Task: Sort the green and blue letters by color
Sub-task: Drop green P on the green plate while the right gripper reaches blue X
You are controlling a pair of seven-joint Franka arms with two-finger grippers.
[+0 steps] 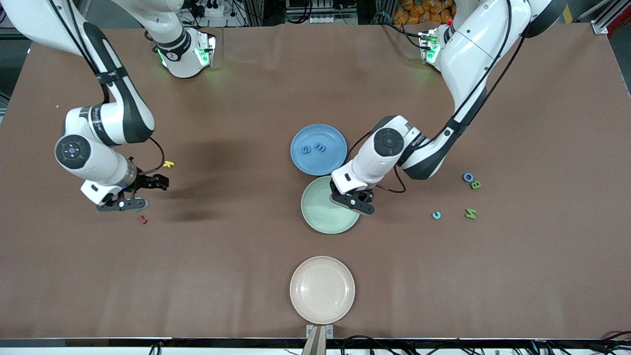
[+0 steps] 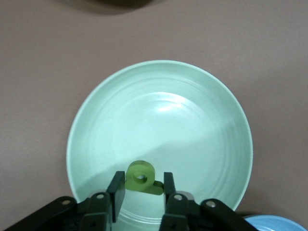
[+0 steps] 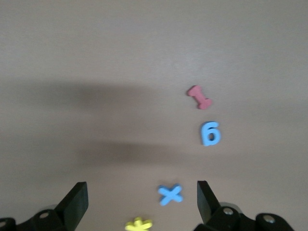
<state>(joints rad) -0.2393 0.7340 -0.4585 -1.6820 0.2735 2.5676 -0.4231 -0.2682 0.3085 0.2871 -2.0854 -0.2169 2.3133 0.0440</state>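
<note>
Brown table, left gripper (image 2: 140,188) fingers grasping green letter (image 2: 140,176) over green plate (image 2: 96,110), right gripper (image 3: 142,202) fingers spread.

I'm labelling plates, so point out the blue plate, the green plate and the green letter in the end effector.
blue plate (image 1: 306,162): front view, bare rim.
green plate (image 2: 192,120): left wrist view, bare inner surface.
green letter (image 2: 139,177): left wrist view, its round loop.

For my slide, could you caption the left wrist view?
Left gripper holds a green letter over the green plate.
</note>
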